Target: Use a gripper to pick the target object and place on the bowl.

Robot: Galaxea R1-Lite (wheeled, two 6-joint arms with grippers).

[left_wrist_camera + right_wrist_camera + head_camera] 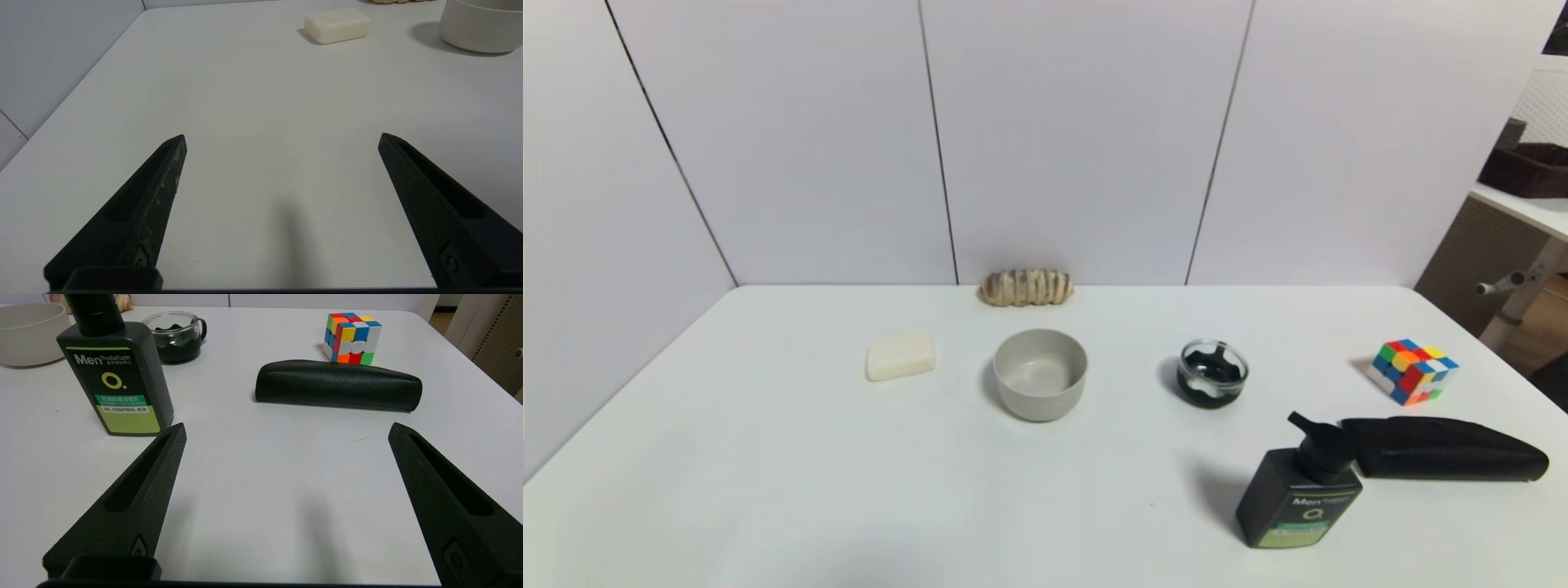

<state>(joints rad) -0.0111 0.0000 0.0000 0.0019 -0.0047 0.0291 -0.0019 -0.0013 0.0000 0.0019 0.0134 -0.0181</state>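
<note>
The black pump bottle [1297, 498] with white "Men" lettering and a green label stands upright at the front right of the white table; it also shows in the right wrist view [116, 375]. The grey-beige bowl [1040, 374] stands empty at the table's middle and shows in the left wrist view [482, 24] and the right wrist view [28, 332]. Neither gripper shows in the head view. My right gripper [286, 430] is open and empty over bare table, near the bottle, with one finger [163, 457] close to its base. My left gripper [282, 136] is open and empty over the table's left part.
A long black pouch [1441, 449] lies just right of the bottle. A colour cube [1413, 371] sits at the far right. A clear glass dish with dark contents [1212, 373] stands right of the bowl, a cream soap bar [900, 356] left of it, a bread loaf [1027, 287] behind.
</note>
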